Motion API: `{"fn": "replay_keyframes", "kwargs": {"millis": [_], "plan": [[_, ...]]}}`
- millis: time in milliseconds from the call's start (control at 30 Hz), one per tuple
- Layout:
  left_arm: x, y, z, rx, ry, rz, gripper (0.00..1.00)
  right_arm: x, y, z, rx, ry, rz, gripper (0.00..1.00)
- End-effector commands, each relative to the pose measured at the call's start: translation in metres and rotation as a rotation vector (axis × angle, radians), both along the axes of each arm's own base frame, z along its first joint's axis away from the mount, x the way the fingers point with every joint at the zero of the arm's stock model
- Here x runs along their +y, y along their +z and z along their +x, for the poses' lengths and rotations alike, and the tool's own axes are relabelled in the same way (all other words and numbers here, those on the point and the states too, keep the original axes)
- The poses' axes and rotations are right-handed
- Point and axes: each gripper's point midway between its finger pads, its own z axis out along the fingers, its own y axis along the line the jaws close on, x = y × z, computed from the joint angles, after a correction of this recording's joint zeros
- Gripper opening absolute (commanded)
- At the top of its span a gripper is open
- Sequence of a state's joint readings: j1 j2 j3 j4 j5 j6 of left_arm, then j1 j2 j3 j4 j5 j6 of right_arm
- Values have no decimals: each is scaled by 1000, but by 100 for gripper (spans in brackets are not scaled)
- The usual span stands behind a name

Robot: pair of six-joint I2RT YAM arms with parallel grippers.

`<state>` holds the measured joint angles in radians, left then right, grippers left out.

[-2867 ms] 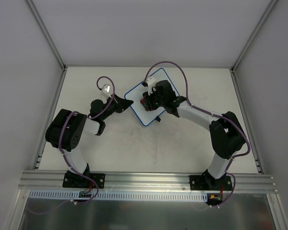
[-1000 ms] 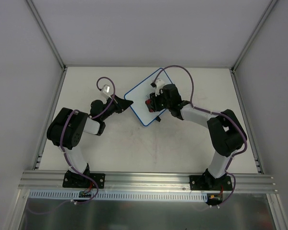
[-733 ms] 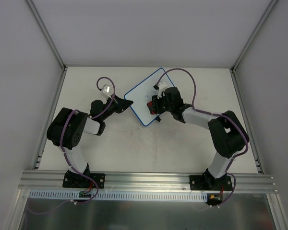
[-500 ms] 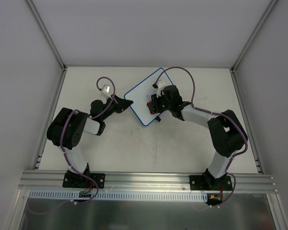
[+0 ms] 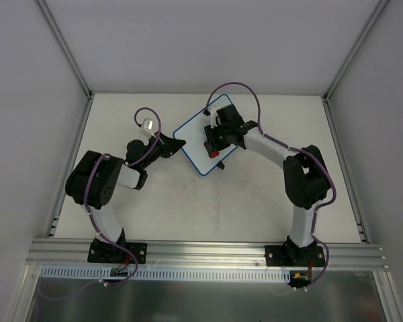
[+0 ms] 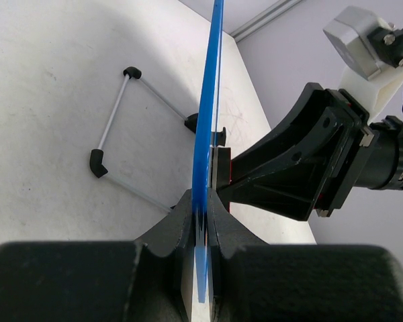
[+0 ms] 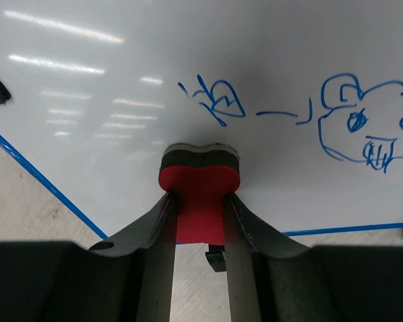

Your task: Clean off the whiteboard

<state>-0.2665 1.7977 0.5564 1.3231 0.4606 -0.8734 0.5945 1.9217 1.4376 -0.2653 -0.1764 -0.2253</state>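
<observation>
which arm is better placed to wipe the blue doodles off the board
Right: the right gripper is shut on the red foam eraser, pressed against the white whiteboard near the blue marker doodles. The left gripper is clamped on the board's blue rim, steadying it.

You have the whiteboard (image 5: 193, 144) at the far middle of the worktop (image 5: 208, 208), turned cornerwise. Your left fingers (image 6: 171, 228) sit on either side of its left edge, touching it. Your right fingers (image 7: 156, 241) are over its face, with the eraser (image 7: 199, 181) between them and against the board. The doodles (image 7: 363, 124) lie just beyond the eraser and to its right.
</observation>
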Motion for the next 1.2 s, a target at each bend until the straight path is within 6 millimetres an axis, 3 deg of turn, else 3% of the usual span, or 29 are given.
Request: {"fn": "replay_keyframes", "kwargs": {"millis": [0,300,567,867,1000,1167], "plan": [[-11,21,-7,-133,-61,-1,0,32,9,20,-81,52,24,0],[-12,22,-7,-134,-64,3,0,53,55,52,-198,17,58,0],[-13,22,-8,-135,-68,6,0,51,68,67,-258,-1,41,0],[-13,23,-9,-140,-68,4,0,49,75,72,-265,30,102,0],[-12,23,-9,-140,-68,4,0,38,76,74,-275,22,117,0],[-12,23,-9,-140,-68,4,0,23,58,61,-228,15,120,0]]}}
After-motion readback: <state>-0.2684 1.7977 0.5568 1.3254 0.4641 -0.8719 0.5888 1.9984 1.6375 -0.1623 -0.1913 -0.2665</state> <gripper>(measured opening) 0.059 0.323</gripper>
